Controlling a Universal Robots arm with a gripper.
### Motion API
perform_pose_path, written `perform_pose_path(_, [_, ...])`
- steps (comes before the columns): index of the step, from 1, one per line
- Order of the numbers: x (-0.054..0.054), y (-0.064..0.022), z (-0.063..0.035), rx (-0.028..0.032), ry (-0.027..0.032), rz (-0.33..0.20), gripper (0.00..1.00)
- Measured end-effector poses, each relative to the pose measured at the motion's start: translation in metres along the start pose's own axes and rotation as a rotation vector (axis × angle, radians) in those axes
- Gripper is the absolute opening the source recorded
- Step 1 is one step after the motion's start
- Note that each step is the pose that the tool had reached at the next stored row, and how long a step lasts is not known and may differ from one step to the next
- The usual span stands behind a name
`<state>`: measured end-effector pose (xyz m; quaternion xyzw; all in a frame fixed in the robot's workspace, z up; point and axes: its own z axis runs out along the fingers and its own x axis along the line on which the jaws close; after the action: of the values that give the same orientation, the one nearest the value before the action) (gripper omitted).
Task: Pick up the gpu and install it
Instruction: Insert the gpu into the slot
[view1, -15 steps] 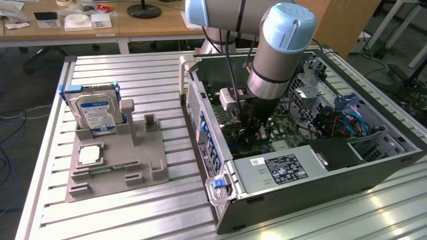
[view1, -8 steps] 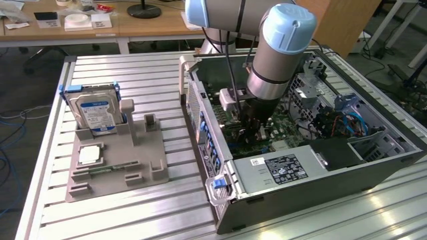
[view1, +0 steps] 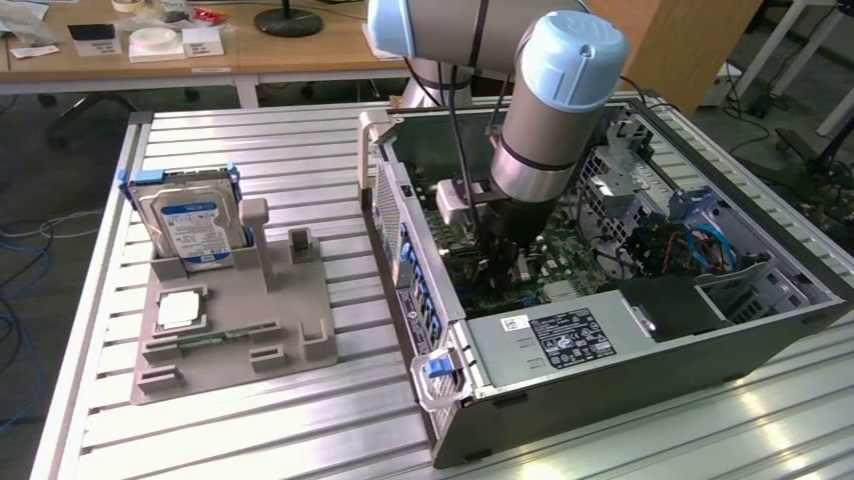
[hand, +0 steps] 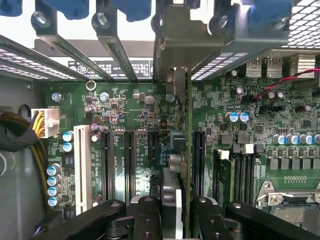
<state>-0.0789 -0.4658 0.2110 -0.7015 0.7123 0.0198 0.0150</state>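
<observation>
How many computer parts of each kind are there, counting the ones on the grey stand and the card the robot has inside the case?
Hard drive: 1
Processor chip: 1
Memory stick: 1
Gpu, edge-on inside the case: 1
Total: 4

The gpu (hand: 189, 145) stands edge-on over the motherboard (hand: 135, 120) inside the case (view1: 747, 340)
</observation>
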Motion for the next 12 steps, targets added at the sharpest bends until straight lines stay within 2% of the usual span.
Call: perform_pose_path(12, [0.0001,0.0002,0.0027,0.0002,-0.0005,0.0,0.28])
